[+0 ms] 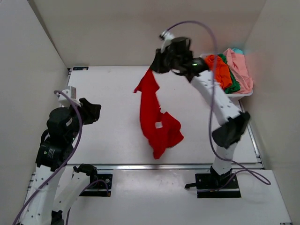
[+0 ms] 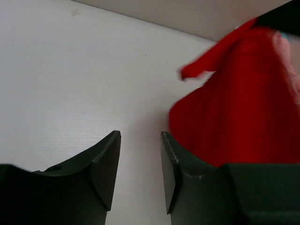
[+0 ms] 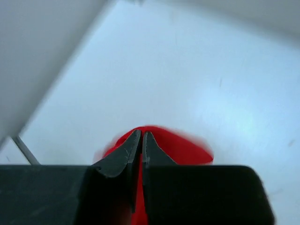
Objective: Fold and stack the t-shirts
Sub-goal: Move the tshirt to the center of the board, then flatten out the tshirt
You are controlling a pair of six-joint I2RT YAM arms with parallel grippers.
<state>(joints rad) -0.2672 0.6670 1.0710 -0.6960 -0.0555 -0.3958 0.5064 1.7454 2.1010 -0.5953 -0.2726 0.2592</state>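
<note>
My right gripper (image 1: 157, 65) is shut on the bright red t-shirt (image 1: 157, 119) and holds it up high near the back of the table; the shirt hangs down, its lower end bunched on the table. In the right wrist view red cloth (image 3: 187, 147) bulges around the shut gripper (image 3: 141, 136). My left gripper (image 1: 93, 111) is open and empty at the left, apart from the shirt. In the left wrist view its jaws stand apart (image 2: 140, 154), with the red shirt (image 2: 234, 117) ahead to the right. Orange (image 1: 220, 70), green (image 1: 232, 84) and pale pink (image 1: 241, 68) shirts lie heaped at the back right.
The heap of shirts sits in a white basket (image 1: 239, 95) at the back right corner. White walls close the table on the left, back and right. Metal rails run along the near edge by the arm bases.
</note>
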